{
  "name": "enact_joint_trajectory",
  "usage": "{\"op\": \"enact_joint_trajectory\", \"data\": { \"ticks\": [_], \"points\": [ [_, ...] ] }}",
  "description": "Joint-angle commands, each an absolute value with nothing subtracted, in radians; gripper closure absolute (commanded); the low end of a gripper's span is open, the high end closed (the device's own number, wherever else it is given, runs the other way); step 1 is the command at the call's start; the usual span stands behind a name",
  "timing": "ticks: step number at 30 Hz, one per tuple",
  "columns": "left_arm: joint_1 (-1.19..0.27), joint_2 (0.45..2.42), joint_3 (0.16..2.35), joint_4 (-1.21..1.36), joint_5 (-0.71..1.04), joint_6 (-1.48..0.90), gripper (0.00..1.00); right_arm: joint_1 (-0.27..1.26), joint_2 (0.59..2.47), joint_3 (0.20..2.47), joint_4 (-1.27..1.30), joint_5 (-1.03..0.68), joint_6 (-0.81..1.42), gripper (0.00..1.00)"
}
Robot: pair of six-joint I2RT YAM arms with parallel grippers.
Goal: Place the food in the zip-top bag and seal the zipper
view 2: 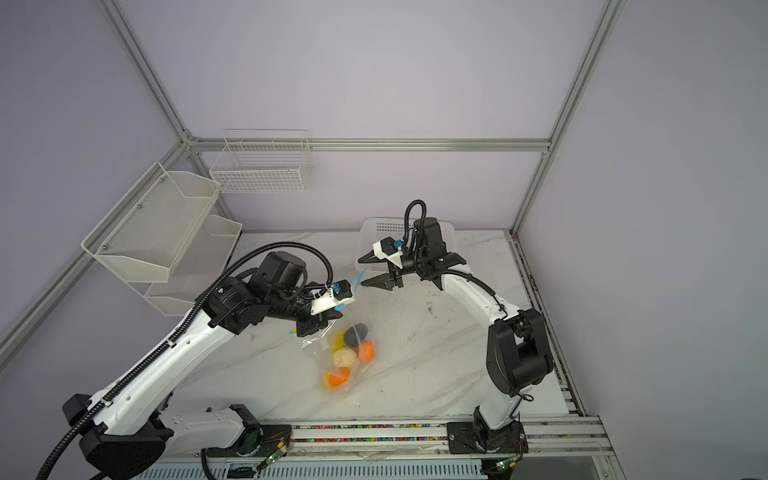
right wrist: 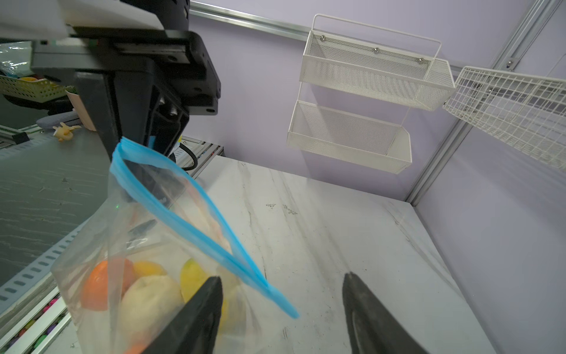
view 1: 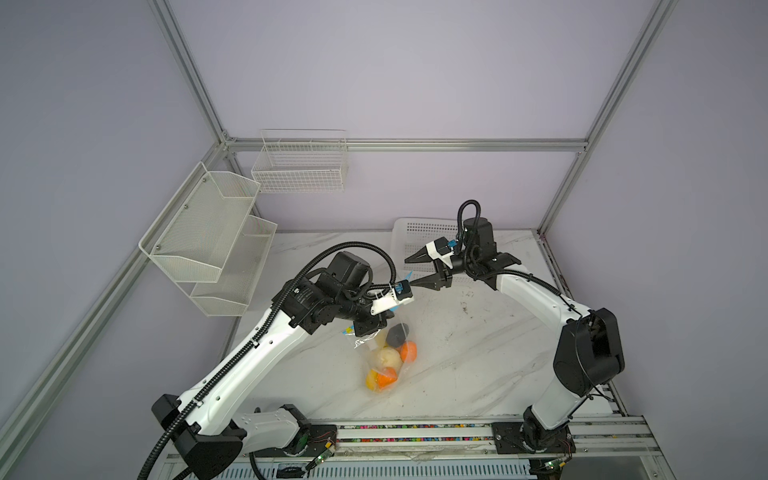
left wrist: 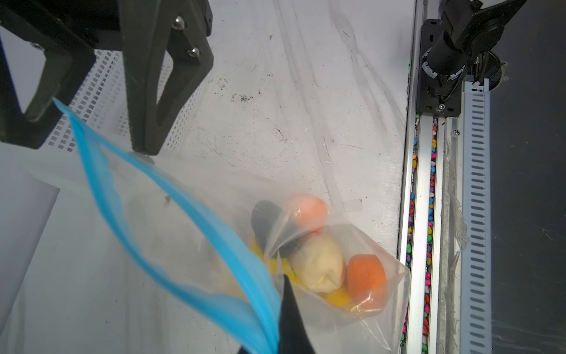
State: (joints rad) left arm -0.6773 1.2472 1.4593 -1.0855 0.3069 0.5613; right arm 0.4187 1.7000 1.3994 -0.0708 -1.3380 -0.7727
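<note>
The zip-top bag [view 1: 380,365] [view 2: 338,365] hangs above the table, and my left gripper [view 1: 360,330] [view 2: 308,328] is shut on its zipper [left wrist: 171,214] near the slider tab [view 1: 347,331]. The strip's two sides gape apart in both wrist views. Food [view 1: 409,350] fills the bag's bottom: orange balls, a cream lump [left wrist: 318,263], a black lump [left wrist: 265,220] and yellow pieces. My right gripper [view 1: 409,271] [view 2: 360,272] [right wrist: 281,282] is open, and the zipper's free end [right wrist: 289,311] pokes between its fingers [right wrist: 211,294].
A white perforated basket [view 1: 419,232] [view 2: 382,228] stands at the back of the marble table [view 1: 478,353], under the right arm. Mesh shelves [view 1: 208,232] and a wire basket [view 1: 301,166] hang on the walls at the left. An aluminium rail [view 1: 415,432] runs along the front edge.
</note>
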Motion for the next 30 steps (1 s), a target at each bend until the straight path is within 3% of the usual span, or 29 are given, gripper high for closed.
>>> {"op": "enact_joint_trajectory", "data": {
  "ticks": [1,20,30],
  "points": [
    [-0.686,1.234,1.454,-1.066,0.33,0.572,1.0,0.425,1.706,1.453,-0.212,-1.348,-0.886,0.41],
    [-0.686,1.251,1.444,-1.066,0.318,0.549,1.0,0.424,1.621,1.424,-0.281,-1.325,-0.933,0.66],
    [-0.687,1.252,1.454,-1.061,0.302,0.517,0.99,0.422,1.603,1.417,-0.283,-1.3,-0.916,0.88]
  ]
}}
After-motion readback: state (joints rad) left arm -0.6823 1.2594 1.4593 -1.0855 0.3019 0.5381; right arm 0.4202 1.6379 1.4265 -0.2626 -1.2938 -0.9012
